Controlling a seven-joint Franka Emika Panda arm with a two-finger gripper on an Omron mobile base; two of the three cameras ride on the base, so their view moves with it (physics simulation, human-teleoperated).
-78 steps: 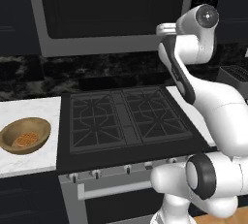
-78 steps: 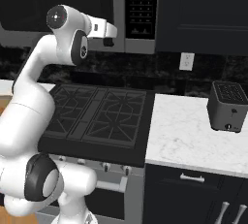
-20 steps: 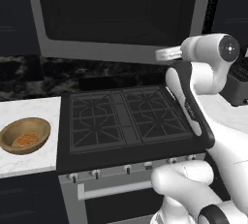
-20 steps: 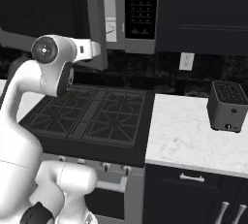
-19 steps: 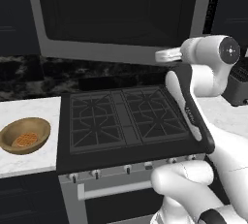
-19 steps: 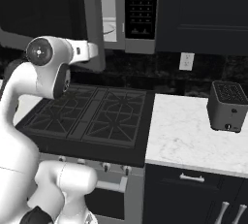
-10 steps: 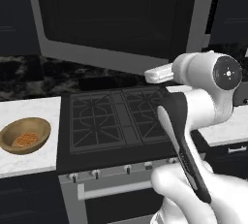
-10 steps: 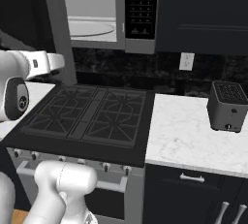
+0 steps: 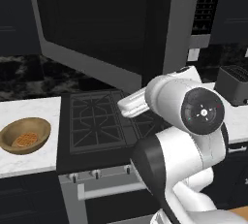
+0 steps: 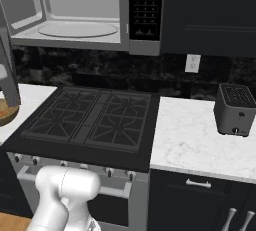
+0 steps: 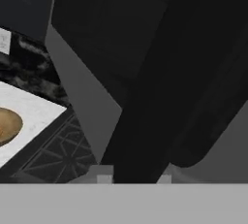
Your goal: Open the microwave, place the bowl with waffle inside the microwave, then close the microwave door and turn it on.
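The microwave (image 10: 75, 10) hangs over the stove with its light grey cavity and turntable plate (image 10: 77, 29) exposed and the black button panel (image 10: 145, 5) at its right. The microwave door (image 9: 101, 29) stands swung far out to the left, its dark glass in a grey frame. In the hand view my gripper (image 11: 132, 174) holds the door's dark handle, its tips on either side of it. The wooden bowl (image 9: 24, 135) sits on the white counter left of the stove with the waffle (image 9: 25, 139) in it; its rim also shows as the bowl (image 11: 7, 126).
A black gas stove (image 10: 90, 120) lies below the microwave. A small toaster (image 10: 235, 110) stands on the white counter (image 10: 190, 135) at the right. My bulky arm (image 9: 193, 121) rises in front of the stove's right half. The door's edge (image 10: 7, 70) juts in at left.
The microwave door has swung from ajar to wide open, baring the cavity. My arm has pulled back and to the left with it, toward the cameras. Bowl and waffle have not moved.
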